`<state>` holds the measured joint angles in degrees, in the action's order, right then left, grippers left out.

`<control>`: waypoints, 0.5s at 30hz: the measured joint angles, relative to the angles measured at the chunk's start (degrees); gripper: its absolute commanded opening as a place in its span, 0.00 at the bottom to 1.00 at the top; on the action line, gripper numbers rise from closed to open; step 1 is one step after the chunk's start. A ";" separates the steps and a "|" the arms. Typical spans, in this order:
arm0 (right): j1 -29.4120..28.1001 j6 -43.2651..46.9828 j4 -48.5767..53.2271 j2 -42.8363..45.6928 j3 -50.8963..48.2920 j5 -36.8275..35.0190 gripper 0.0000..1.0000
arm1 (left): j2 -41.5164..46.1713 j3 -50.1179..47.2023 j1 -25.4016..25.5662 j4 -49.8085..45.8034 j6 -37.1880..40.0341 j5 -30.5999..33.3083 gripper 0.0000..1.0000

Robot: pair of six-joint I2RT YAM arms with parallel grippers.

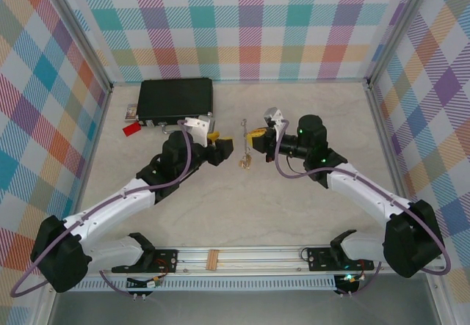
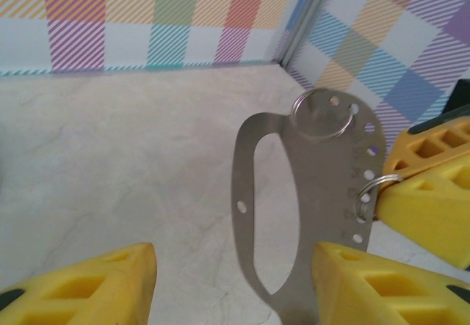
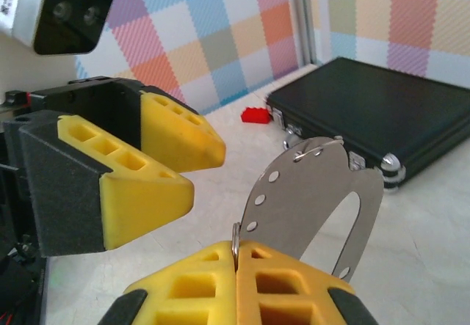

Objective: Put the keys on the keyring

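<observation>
R hand (image 3: 236, 257) pinches keyring (image 2: 359, 200); L hand (image 2: 233, 255) spread apart.

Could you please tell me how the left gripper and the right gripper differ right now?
The left gripper stands open, while the right gripper is shut. The left gripper grips nothing, its fingers short of the flat grey metal plate. The right gripper pinches a small silver split ring at that plate's edge. Both have yellow fingers.

Bright, even light everywhere, with only soft shadows and no real glare. Wrist views go soft up close, especially the yellow pads (image 2: 88, 288) along the bottom edge.
</observation>
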<state>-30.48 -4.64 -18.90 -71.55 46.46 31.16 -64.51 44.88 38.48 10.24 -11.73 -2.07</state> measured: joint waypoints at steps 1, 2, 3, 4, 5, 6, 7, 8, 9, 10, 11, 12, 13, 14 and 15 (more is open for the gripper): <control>0.00 0.00 -0.87 0.00 -0.09 0.81 0.00 | 0.48 0.00 -0.07 0.13 0.46 -0.31 0.55; 0.02 -0.02 -1.75 0.00 -0.09 1.62 0.00 | 1.01 -0.02 -0.13 0.33 0.81 -0.66 0.54; 0.02 -0.02 -2.54 0.00 -0.09 2.45 0.00 | 1.53 -0.02 -0.17 0.55 1.07 -0.98 0.54; 0.02 -0.04 -3.39 0.00 -0.09 3.45 0.00 | 2.21 -0.07 -0.17 0.90 1.33 -1.38 0.53; 0.04 -0.09 -4.15 -0.02 -0.09 4.46 0.00 | 3.04 -0.11 -0.17 1.22 1.64 -1.81 0.52; 0.15 -0.24 -4.68 -0.02 -0.09 5.22 0.00 | 3.69 -0.17 -0.17 1.66 1.99 -2.05 0.51; 0.37 -0.50 -5.42 -0.09 -0.09 6.23 0.00 | 4.46 -0.24 -0.28 2.19 2.23 -2.60 0.50; 0.55 -0.81 -6.05 -0.22 -0.07 7.17 0.00 | 5.20 -0.31 -0.35 2.60 2.36 -3.10 0.48; 0.74 -1.11 -6.69 -0.35 -0.07 7.98 0.00 | 5.73 -0.39 -0.39 2.89 2.58 -3.41 0.46; 1.07 -1.62 -7.23 -0.55 -0.07 8.90 0.00 | 6.25 -0.46 -0.39 3.19 2.69 -3.91 0.45; 1.46 -2.23 -7.96 -0.79 -0.07 9.86 0.00 | 6.58 -0.48 -0.39 3.48 2.82 -4.44 0.44; 1.75 -2.67 -8.35 -1.01 -0.07 10.56 0.00 | 6.78 -0.48 -0.39 3.58 2.86 -4.90 0.43; 2.05 -3.37 -8.70 -1.18 -0.02 11.37 0.00 | 6.91 -0.48 -0.44 3.63 2.84 -5.60 0.42; 2.19 -3.87 -8.96 -1.38 0.00 12.07 0.00 | 6.91 -0.48 -0.44 3.72 2.82 -6.32 0.41; 2.38 -4.39 -9.31 -1.53 0.04 12.74 0.00 | 6.88 -0.48 -0.46 3.76 2.80 -7.08 0.41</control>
<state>-28.10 -9.04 -28.21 -73.08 46.50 43.90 -57.63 44.40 38.02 14.00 -8.93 -9.15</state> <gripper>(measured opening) 0.048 0.418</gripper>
